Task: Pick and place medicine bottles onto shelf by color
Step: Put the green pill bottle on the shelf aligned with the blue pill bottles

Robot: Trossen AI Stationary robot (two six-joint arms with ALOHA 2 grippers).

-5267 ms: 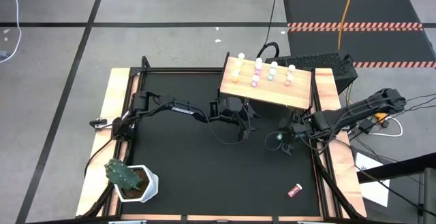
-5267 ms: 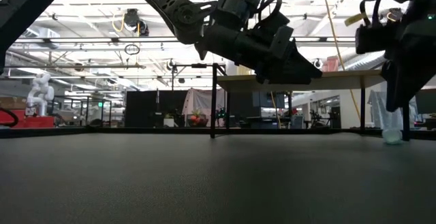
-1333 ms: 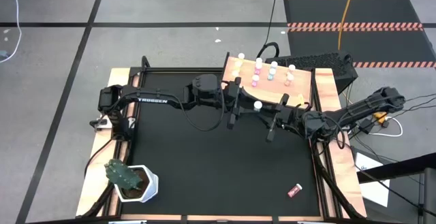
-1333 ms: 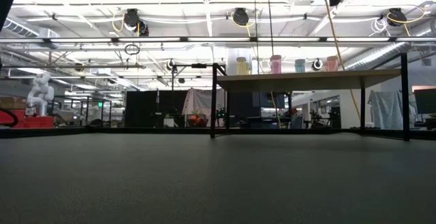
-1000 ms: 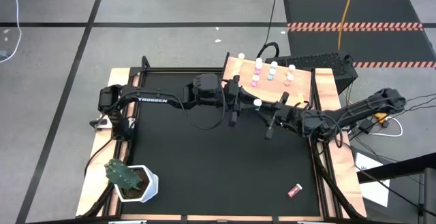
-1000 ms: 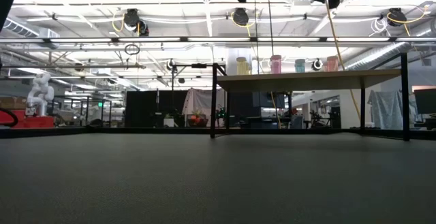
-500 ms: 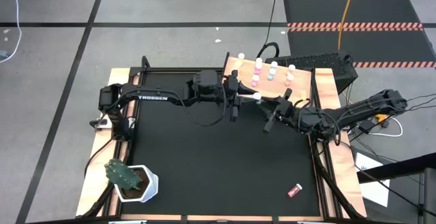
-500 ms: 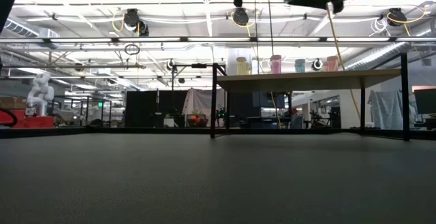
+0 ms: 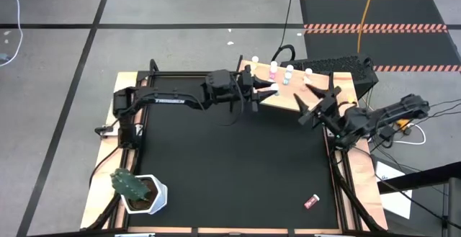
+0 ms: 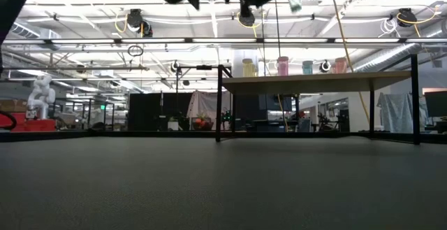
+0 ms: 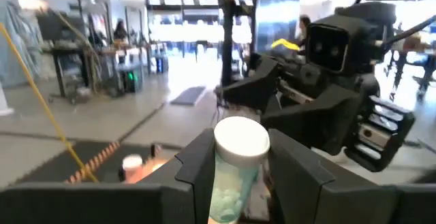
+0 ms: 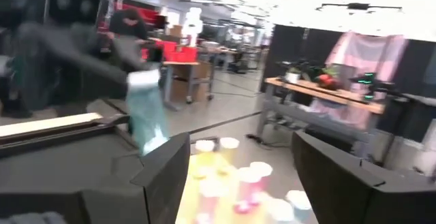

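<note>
While the left gripper [image 9: 268, 91] hangs over the shelf's [image 9: 288, 101] near-left part, clamped on a teal bottle [image 11: 235, 163], the right gripper [image 9: 315, 100] hovers beside it, fingers spread wide and empty. Other bottles [image 9: 273, 69] stand on the shelf.

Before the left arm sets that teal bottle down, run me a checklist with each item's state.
1. Left gripper holds the teal bottle: ok, fingers on both sides of it.
2. Right gripper has let go: ok, its fingers stand wide apart with nothing between them.
3. Bottle is above the shelf: ok, over its left end in the high view.
4. Teal bottle already on the shelf to match: ok.
5. Free spot next to it: cannot tell.
6. Red bottle still on the table: not ok, it lies on its side.
</note>
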